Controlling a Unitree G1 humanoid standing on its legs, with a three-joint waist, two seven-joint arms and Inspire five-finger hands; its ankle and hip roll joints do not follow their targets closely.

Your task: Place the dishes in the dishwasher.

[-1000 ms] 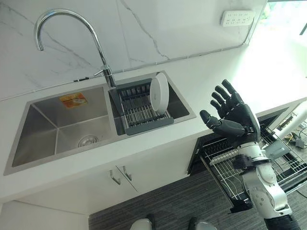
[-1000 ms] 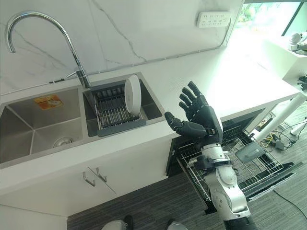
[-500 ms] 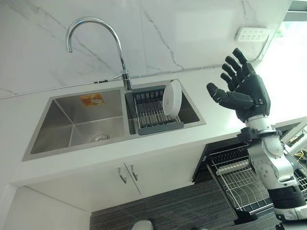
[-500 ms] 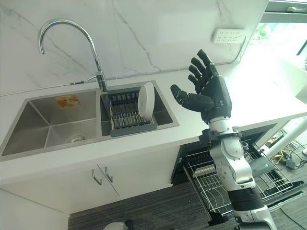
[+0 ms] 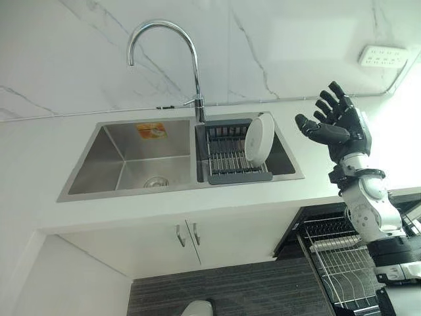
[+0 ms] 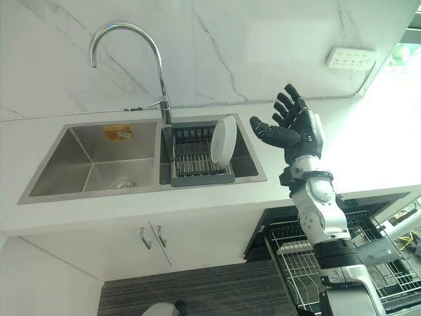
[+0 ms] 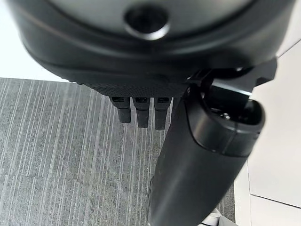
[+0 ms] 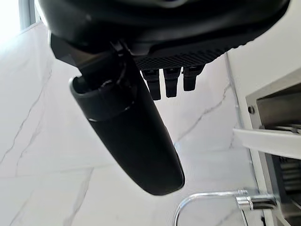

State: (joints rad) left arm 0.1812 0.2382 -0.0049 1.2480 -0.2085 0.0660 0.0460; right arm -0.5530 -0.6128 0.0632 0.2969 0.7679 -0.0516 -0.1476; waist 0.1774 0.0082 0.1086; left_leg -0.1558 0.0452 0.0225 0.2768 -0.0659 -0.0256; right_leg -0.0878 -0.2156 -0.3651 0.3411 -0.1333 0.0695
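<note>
Round white ceramic plate (image 5: 258, 138) stood on edge in dark slatted drying rack (image 5: 233, 158), held upright by slats, untouched. Right hand (image 5: 343, 125) raised just right of rack, fingers (image 5: 329, 100) spread, empty, likely readying grasp. Left hand (image 7: 141, 70) hung idle, fingers straight. Pulled-out wire dishwasher basket (image 6: 296, 257) below right of rack, ready for plate.

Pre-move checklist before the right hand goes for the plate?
1. Right hand open and empty: ok.
2. White plate standing on edge in the drying rack: ok.
3. Nothing between hand and plate: ok.
4. Dishwasher rack pulled out below the counter: ok.
5. Free slots in that rack: cannot tell, partly behind the arm.
6. Left hand clear of the work, over the floor: ok.
</note>
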